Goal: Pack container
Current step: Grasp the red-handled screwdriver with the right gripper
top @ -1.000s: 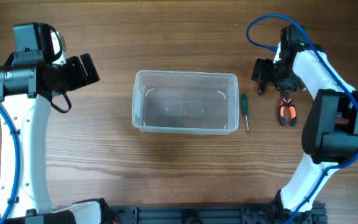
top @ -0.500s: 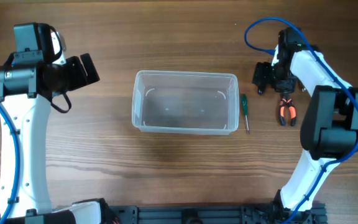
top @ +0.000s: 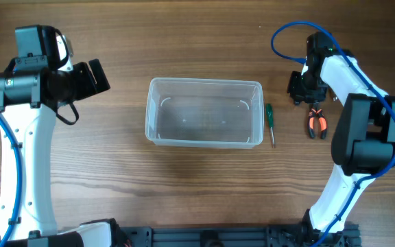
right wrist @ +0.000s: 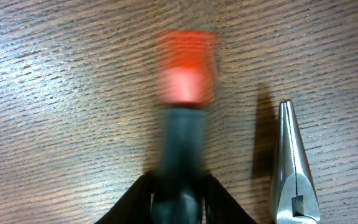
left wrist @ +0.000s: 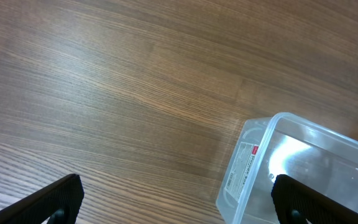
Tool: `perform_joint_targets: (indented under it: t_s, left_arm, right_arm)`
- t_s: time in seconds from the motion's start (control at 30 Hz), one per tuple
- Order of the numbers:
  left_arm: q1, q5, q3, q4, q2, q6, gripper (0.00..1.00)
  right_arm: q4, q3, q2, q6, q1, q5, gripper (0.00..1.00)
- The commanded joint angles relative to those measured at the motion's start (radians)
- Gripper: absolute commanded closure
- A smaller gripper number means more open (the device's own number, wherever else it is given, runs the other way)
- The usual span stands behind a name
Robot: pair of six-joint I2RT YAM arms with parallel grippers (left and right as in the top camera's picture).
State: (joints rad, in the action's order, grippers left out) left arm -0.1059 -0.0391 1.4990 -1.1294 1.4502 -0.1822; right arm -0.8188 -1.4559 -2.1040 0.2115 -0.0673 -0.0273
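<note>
The clear plastic container [top: 204,112] stands at the table's middle with nothing in it; its corner [left wrist: 248,163] shows in the left wrist view. My left gripper [top: 96,77] hangs open to its left, jaws wide over bare wood [left wrist: 179,200]. My right gripper [top: 299,87] is at the far right, shut on a blurred dark tool with a red-orange end [right wrist: 180,124], its fingers [right wrist: 135,199] pressing both sides. The tool lies along the wood. From overhead the gripper hides it.
Orange-handled pliers [top: 316,122] lie just beside the right gripper, their steel nose [right wrist: 294,168] close to its right finger. A green-handled screwdriver [top: 269,122] lies between the container and the pliers.
The right gripper's jaws have come together from wide open onto the dark tool. The left arm has not moved.
</note>
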Motion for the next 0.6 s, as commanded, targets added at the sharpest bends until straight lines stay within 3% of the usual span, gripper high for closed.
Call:
perform_joint_targets:
  t_s: [0.0, 0.1, 0.2, 0.4, 0.57]
  left_arm:
    - [-0.003, -0.024, 0.005, -0.001, 0.003, -0.014, 0.0]
    - [-0.003, -0.024, 0.005, -0.001, 0.003, -0.014, 0.0]
    - [-0.003, -0.024, 0.005, -0.001, 0.003, -0.013, 0.0]
    - [-0.003, -0.023, 0.005, 0.0, 0.003, -0.013, 0.0]
    - [-0.003, -0.023, 0.005, 0.0, 0.003, -0.013, 0.0]
  right_arm:
    - [-0.005, 0.005, -0.048, -0.001, 0.002, 0.021, 0.83]
    - [-0.005, 0.005, -0.048, -0.001, 0.002, 0.021, 0.85]
    - [-0.004, 0.005, -0.048, -0.002, 0.002, 0.021, 0.96]
    - [-0.014, -0.016, -0.027, -0.032, 0.003, 0.019, 0.96]
    - [-0.116, -0.164, 0.201, -0.18, 0.034, 0.017, 0.96]
